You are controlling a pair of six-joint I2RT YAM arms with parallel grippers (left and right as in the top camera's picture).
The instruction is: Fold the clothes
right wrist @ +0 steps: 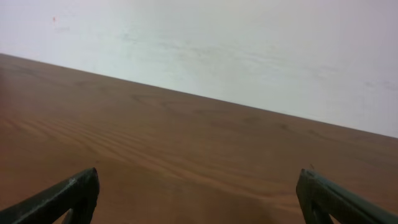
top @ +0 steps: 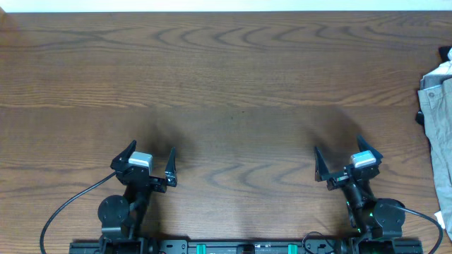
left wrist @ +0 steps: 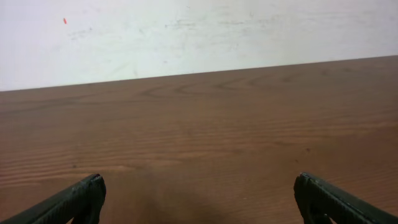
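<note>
Honestly can't read anything here, no text, labels, brand names or numbers showing on any surface from any of the three views.

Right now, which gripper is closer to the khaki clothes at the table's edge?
Right. The right gripper sits a little inward of the khaki clothes at the right edge of the table; the left gripper is far across it. Both jaws stand open.

overhead straight down; wrist views low, facing wall; table shared.
</note>
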